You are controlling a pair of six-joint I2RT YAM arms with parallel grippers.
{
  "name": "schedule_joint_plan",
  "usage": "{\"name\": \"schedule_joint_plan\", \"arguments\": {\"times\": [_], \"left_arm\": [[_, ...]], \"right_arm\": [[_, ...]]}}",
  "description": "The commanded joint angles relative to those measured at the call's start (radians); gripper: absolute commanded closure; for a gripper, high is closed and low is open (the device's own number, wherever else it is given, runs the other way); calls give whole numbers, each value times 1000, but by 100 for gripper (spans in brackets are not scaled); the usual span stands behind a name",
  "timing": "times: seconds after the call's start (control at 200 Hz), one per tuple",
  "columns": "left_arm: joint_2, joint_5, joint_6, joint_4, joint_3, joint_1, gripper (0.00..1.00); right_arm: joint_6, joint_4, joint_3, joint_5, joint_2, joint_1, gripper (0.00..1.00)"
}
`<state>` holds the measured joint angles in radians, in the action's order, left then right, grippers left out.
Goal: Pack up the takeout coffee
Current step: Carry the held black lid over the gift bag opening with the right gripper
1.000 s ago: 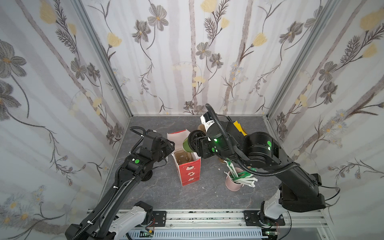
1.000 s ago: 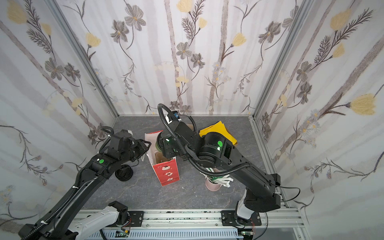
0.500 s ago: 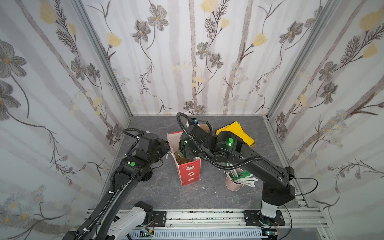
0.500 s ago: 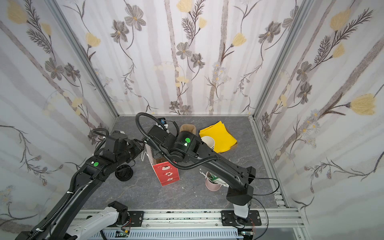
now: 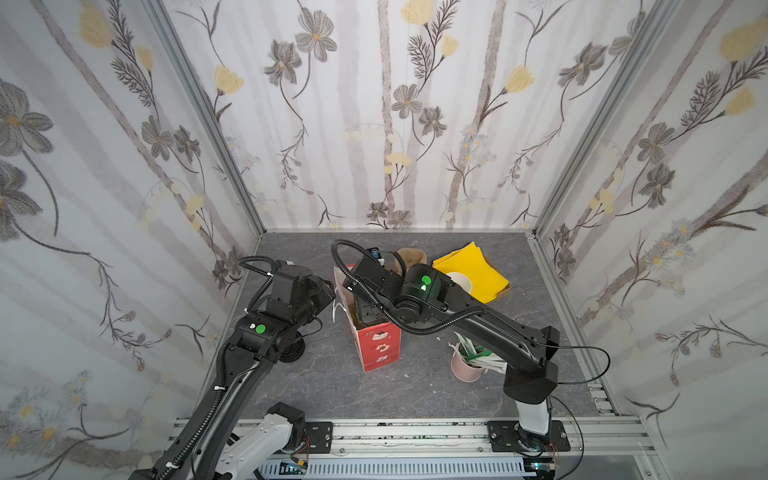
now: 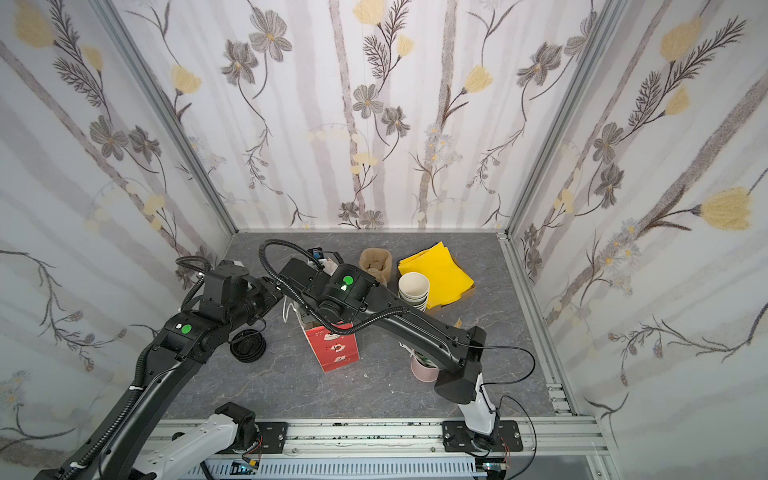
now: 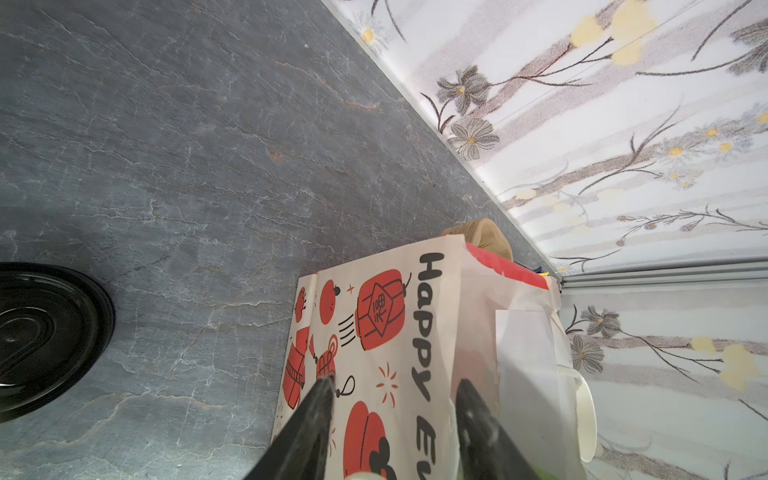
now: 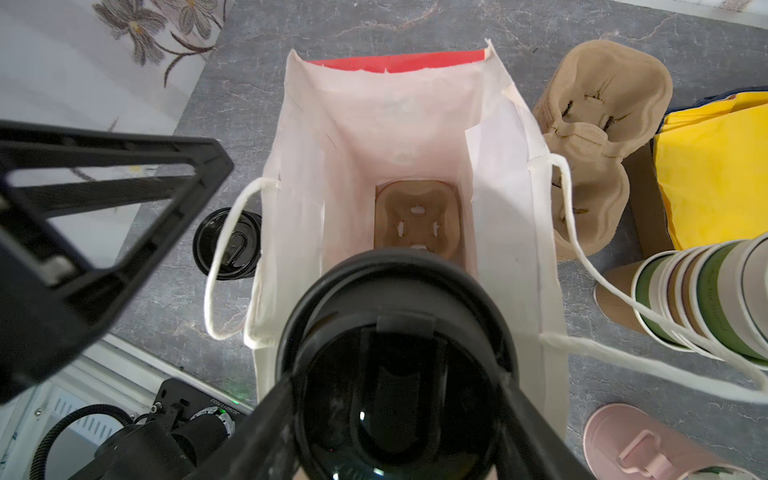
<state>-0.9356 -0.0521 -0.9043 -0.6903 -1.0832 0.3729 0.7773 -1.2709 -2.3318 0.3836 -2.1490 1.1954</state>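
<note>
Right wrist view: the right gripper (image 8: 399,419) is clamped on the takeout coffee (image 8: 395,328), black lid up, at the mouth of the open paper bag (image 8: 374,124). A cardboard carrier (image 8: 417,220) lies at the bag's bottom. The cup should go straight down, upright, into a carrier well, clear of the walls. The left gripper (image 7: 397,386) stands with fingers apart at the bag's left side; whether it touches the paper I cannot tell. Loose cord handles (image 8: 226,257) could snag. Spare black lids (image 8: 228,245) lie left of the bag, stacked cups (image 8: 706,299) to its right.

"Happy" and cut-off "Ev" on the paper bag (image 7: 386,332)
</note>
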Motion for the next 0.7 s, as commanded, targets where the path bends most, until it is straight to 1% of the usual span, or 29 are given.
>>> {"name": "schedule_joint_plan", "arguments": {"times": [0.0, 0.33, 0.694], "left_arm": [[-5, -38, 26, -29, -24, -1, 51], [-15, -37, 26, -35, -19, -9, 51], [30, -83, -75, -37, 75, -46, 49]], "right_arm": [[13, -10, -8, 0, -20, -7, 46], [27, -53, -12, -64, -75, -22, 46], [43, -68, -12, -99, -119, -47, 46]]}}
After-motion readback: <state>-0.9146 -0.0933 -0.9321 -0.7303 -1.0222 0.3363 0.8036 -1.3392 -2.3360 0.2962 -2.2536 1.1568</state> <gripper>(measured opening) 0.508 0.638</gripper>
